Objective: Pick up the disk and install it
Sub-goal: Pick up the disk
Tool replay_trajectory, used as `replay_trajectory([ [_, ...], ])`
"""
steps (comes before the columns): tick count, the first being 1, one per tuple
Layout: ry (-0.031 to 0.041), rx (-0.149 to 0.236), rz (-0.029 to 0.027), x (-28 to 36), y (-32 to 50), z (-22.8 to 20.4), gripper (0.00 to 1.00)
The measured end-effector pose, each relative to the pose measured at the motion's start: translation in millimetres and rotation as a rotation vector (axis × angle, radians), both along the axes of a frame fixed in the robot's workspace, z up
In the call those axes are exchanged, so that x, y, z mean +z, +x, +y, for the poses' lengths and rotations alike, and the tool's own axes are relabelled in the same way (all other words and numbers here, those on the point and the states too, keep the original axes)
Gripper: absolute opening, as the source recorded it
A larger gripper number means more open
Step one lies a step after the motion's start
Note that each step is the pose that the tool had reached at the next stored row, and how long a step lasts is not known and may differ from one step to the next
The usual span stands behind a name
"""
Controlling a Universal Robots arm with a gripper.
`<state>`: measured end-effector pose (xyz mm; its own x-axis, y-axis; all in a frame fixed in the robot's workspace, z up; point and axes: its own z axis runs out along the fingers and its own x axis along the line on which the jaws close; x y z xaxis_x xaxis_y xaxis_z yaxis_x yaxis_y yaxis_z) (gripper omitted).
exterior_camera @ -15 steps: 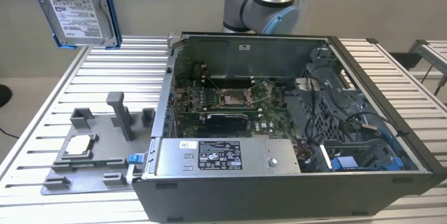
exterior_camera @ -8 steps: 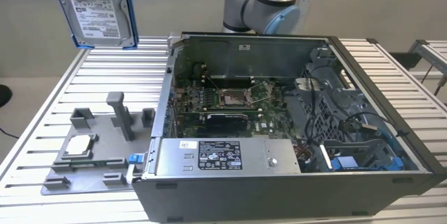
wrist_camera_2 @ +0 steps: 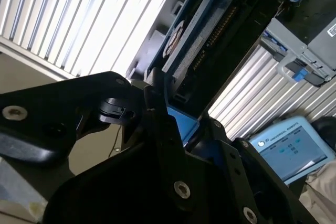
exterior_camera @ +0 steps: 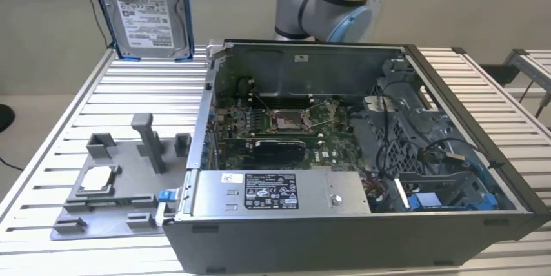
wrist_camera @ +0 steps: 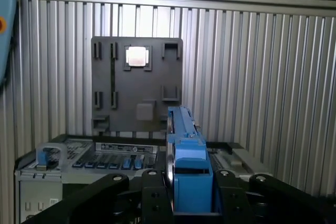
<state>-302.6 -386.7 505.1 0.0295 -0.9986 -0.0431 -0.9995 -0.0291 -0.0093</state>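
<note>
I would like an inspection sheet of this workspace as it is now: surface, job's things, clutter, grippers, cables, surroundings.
Surface: slatted metal table carrying an open computer case.
Job's things: the disk, in its blue carrier, held upright high above the table, on the exterior view's left.
Clutter: grey fixture tray with a small silver chip on it.
Grippers: gripper with its fingers shut on the disk's carrier.
Cables: black cables inside the case.
Surroundings: robot arm behind the case; lit screen in the second wrist view.

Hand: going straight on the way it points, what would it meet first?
The hand, shut on the disk, points toward the grey fixture plate; probably that first, though depth is unclear.
</note>
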Motion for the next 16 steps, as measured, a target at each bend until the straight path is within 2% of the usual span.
replay_trajectory([
  [8, 0.0001, 0.000, -0.0001, -1.9, 36.2, -4.8, 0.00],
  [13, 0.0001, 0.000, -0.0001, -3.5, 58.6, -11.2, 0.00],
  [16, 0.0001, 0.000, -0.0001, -4.1, 66.2, -16.1, 0.00],
])
